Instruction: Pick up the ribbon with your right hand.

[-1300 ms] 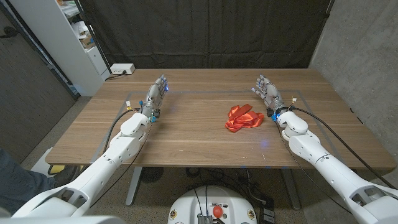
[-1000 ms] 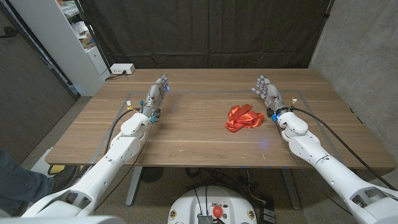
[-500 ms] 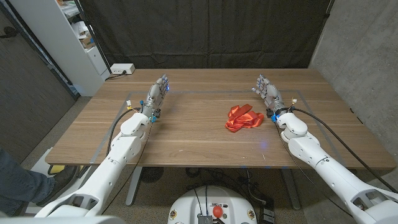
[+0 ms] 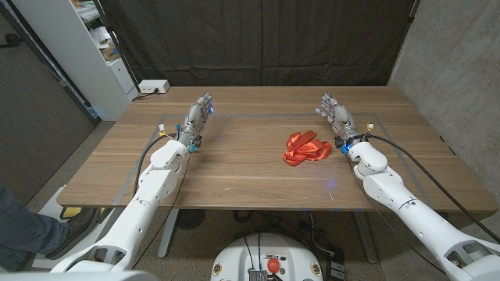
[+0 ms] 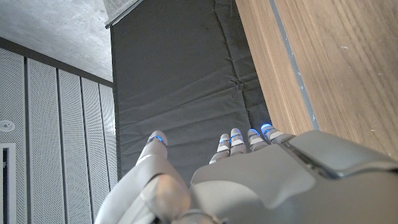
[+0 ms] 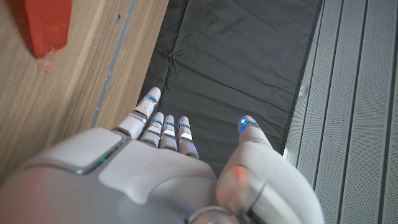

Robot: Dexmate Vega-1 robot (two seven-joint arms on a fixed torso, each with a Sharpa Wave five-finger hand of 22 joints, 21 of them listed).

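One white box (image 4: 153, 87) at back left of table.

left hand (image 5: 249, 180) holding nothing, fingers (image 5: 236, 138) extending straight, tips glowing blue | wooden table (image 5: 329, 68) lying beside the hand, grey line running along its edge | black curtain (image 5: 180, 81) hanging beyond the table | grey slatted wall (image 5: 56, 137) standing beside the curtain

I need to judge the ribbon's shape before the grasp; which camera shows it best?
The head view: the whole crumpled red ribbon lies in sight. The right wrist view catches one red end.
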